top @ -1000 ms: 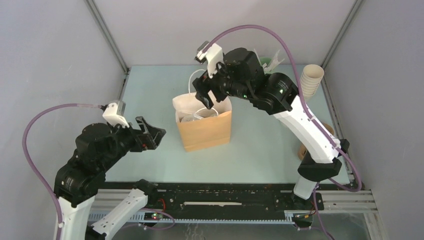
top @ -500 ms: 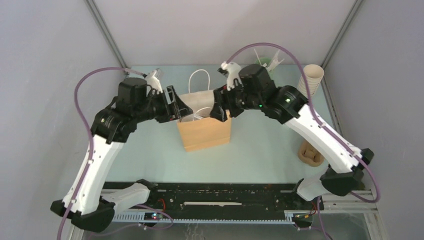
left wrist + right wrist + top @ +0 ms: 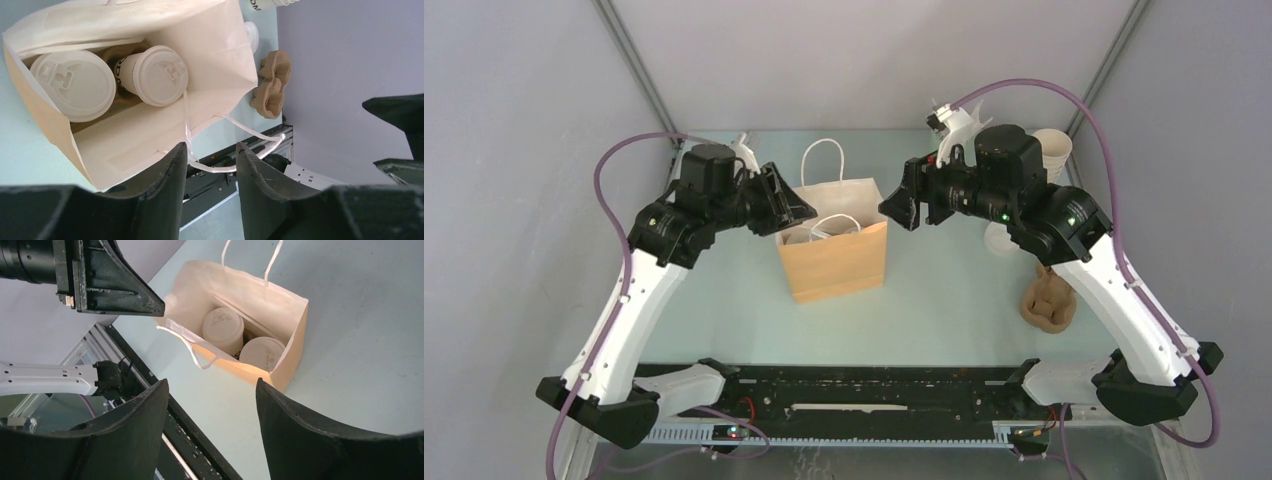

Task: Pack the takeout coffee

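The takeout coffee, two cream cups with white lids (image 3: 75,85) (image 3: 160,75), stands inside the open brown paper bag (image 3: 832,262); the right wrist view shows both cups (image 3: 223,326) (image 3: 263,352) in it too. My left gripper (image 3: 796,208) hovers at the bag's left rim. Its jaws (image 3: 210,147) are partly open, and the bag's white front handle (image 3: 225,167) loops across the gap without being pinched. My right gripper (image 3: 896,208) hangs open and empty just right of the bag, above its rim (image 3: 212,390).
A stack of lidless cups (image 3: 1052,148) stands at the back right. A brown cardboard carrier (image 3: 1049,300) lies on the right side of the table, with a loose white lid (image 3: 999,238) near it. The black rail (image 3: 874,385) runs along the near edge.
My left arm swung from the near left up to the bag's left rim, and its jaws narrowed. My right gripper drew back from above the bag to the right.
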Controlling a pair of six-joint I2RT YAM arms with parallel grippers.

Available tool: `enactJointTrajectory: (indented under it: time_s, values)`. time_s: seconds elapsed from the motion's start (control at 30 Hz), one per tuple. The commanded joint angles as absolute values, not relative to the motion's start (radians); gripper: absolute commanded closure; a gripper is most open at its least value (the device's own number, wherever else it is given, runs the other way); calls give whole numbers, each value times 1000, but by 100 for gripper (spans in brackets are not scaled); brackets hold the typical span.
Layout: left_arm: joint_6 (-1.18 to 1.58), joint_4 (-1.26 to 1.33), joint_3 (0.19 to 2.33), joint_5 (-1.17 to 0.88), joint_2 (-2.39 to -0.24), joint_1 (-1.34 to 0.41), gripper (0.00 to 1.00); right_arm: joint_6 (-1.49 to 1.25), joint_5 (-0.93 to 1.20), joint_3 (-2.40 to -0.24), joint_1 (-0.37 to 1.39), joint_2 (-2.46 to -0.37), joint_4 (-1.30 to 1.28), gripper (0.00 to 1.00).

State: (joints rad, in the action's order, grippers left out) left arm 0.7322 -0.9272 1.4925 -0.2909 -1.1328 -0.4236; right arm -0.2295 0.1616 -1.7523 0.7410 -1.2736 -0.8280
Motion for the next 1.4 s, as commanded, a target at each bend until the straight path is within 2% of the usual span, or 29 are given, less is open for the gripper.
enactJointTrajectory:
  time_s: [0.0,0.2,0.4,0.67,0.77,1.23,1.37]
  values:
    - [788,-902,1456,-260,-1138,-442,55,-201,167,-1738,738,-1267,-824,27]
    - [800,-906,1445,-226,-1152,-462,54,-192,165,-1722,727,-1248,-821,27]
    - [808,-892,1450,-224,-1176,-485,70,-180,176,-1715,722,-1238,-825,27]
    - [800,-908,1461,-206,-1184,-492,86,-177,170,-1696,713,-1218,-820,27]
    - [791,-918,1478,-187,-1187,-491,99,-177,167,-1692,713,-1212,-817,27]
    - [783,-843,1593,-307,-1178,-395,100,-172,140,-1680,710,-1198,-820,27]
    - [808,-765,1538,-362,-1181,-379,100,-172,145,-1678,710,-1204,-816,27]
